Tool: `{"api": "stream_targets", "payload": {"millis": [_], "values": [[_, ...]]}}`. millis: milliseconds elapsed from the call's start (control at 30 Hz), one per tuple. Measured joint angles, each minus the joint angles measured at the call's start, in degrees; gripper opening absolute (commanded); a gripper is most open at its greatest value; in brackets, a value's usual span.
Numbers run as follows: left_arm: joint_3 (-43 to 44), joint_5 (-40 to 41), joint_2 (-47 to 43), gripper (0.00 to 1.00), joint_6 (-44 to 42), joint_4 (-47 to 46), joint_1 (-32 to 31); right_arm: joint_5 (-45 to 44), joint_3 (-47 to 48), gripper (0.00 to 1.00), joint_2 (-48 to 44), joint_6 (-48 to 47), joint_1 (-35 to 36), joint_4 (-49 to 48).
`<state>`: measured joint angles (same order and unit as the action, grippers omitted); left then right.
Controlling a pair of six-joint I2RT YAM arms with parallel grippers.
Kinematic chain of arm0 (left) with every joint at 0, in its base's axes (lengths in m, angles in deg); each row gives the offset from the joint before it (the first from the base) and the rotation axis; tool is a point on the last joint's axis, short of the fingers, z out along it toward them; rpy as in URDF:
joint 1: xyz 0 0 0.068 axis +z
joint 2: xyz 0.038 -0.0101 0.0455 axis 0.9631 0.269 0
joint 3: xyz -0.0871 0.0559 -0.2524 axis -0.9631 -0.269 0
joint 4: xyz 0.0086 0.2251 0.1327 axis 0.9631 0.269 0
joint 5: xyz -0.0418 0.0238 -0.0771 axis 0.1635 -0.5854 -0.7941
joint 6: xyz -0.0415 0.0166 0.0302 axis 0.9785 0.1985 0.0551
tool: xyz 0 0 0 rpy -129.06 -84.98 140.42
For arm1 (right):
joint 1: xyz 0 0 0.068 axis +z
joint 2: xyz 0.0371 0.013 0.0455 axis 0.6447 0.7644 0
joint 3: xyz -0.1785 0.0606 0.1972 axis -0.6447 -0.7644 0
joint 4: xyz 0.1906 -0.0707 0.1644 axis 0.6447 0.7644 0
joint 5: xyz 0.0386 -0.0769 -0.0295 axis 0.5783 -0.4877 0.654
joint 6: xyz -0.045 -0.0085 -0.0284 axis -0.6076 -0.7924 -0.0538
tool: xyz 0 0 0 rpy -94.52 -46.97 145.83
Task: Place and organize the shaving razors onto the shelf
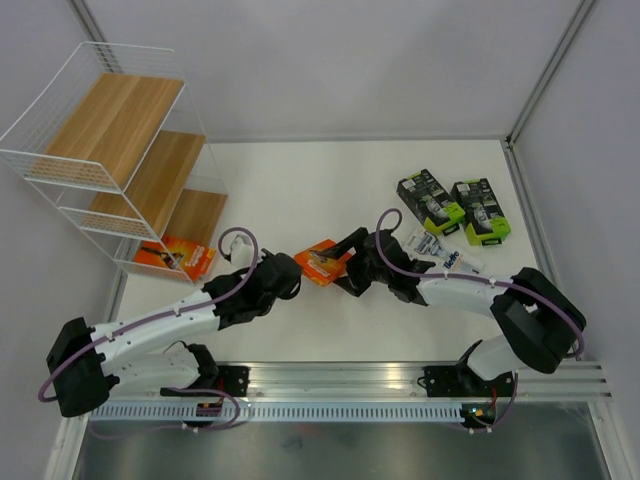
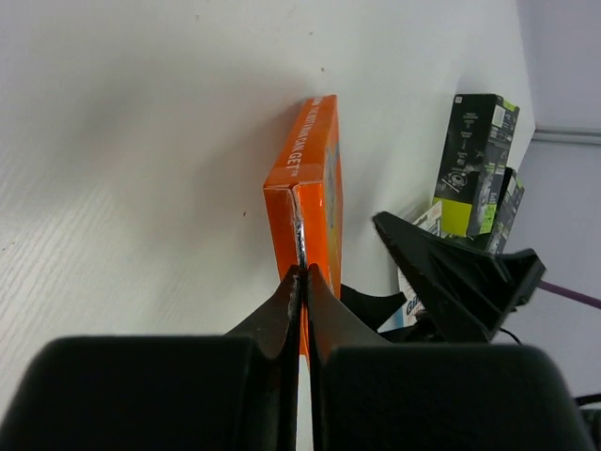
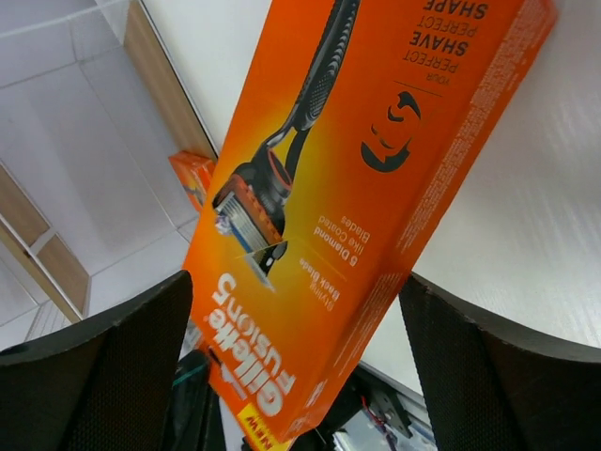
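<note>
Beside: black packs (image 1: 430, 201) (image 1: 480, 211), white-blue pack (image 1: 440, 250). Orange pack (image 3: 376, 188) ("Gillette Fusion", "NEW") pinched by left gripper (image 2: 302, 274); right gripper (image 3: 296, 362) gapes around it.

There are two orange razor boxes (image 1: 322, 263) (image 1: 178, 255) and two black green-topped boxes (image 1: 430, 200) (image 1: 480, 210). One flat white-blue pack (image 1: 441, 250). One wire shelf (image 1: 62, 172) with three boards (image 1: 115, 115).

Bright, even light from above; the white table (image 1: 300, 180) carries only soft, faint shadows. In both wrist views the near fingers (image 3: 103, 376) are blurred, and the orange box (image 3: 376, 188) shows a mild sheen.
</note>
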<state>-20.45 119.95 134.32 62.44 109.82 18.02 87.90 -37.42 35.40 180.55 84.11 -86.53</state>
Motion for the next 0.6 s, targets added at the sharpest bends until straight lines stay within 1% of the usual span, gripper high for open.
{"api": "stream_targets", "payload": {"millis": [133,233,300,333,433,467,533,567,600], "values": [[0.0,1.1,-0.4,0.02,-2.8,-2.3,-0.9,2.4,0.0,0.92,2.6,1.1,0.0,-1.6],[-0.2,1.9,-0.6,0.02,-5.6,-4.4,-1.0,3.2,0.2,0.89,3.3,1.6,0.0,-1.9],[-0.3,2.2,-0.8,0.02,-7.6,-5.5,-1.0,3.2,0.5,0.82,3.3,1.7,0.0,-2.1],[-0.3,2.3,-0.9,0.02,-8.7,-6.3,-1.0,3.1,0.7,0.76,3.2,2.0,-0.1,-2.3],[-0.3,2.2,-0.9,0.02,-10.9,-7.0,-1.2,2.7,0.9,0.63,3.2,2.5,-0.2,-2.4],[-0.3,2.1,-0.9,0.02,-11.6,-7.2,-1.4,2.5,1.0,0.56,3.2,2.6,-0.3,-2.3],[-0.4,1.9,-0.9,0.18,-13.2,-7.4,-2.1,1.9,1.7,0.48,3.2,2.5,-0.4,-1.2],[-0.5,1.7,-1.0,0.24,-13.9,-7.4,-2.4,1.6,2.2,0.37,3.2,2.2,-0.5,-0.6],[-0.6,1.3,-1.1,0.4,-14.9,-7.5,-2.7,1.2,2.7,0.33,3.2,1.7,-0.5,0.2]]}}
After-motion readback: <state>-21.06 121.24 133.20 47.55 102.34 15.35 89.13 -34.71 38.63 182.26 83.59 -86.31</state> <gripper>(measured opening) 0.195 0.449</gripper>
